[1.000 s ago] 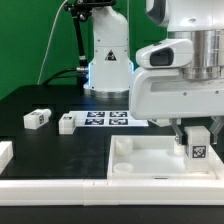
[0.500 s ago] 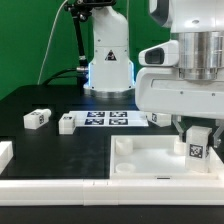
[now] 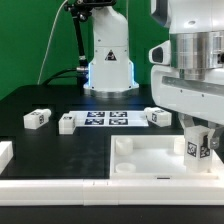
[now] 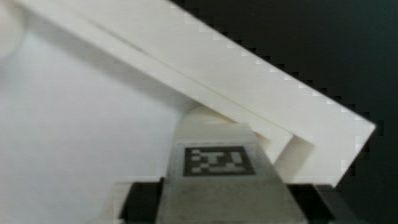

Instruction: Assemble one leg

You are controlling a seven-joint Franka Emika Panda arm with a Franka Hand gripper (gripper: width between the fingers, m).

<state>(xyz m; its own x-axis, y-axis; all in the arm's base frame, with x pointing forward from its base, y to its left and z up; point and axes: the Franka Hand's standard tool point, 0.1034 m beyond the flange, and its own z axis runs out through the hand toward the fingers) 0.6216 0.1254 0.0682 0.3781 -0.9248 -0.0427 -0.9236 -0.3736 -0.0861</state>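
Gripper (image 3: 198, 146) pinches the leg (image 3: 197, 148) over the tray's (image 3: 150, 165) corner socket; recommend holding it upright and square before pressing down.

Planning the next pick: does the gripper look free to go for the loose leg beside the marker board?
Probably not yet: the gripper is shut on a leg over the tray's corner. The loose leg itself lies unobstructed.

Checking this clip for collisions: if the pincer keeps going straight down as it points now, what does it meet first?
The pincer points down, shut on the leg, so the leg would likely meet the white tray piece near its corner first; exact depth is unclear.
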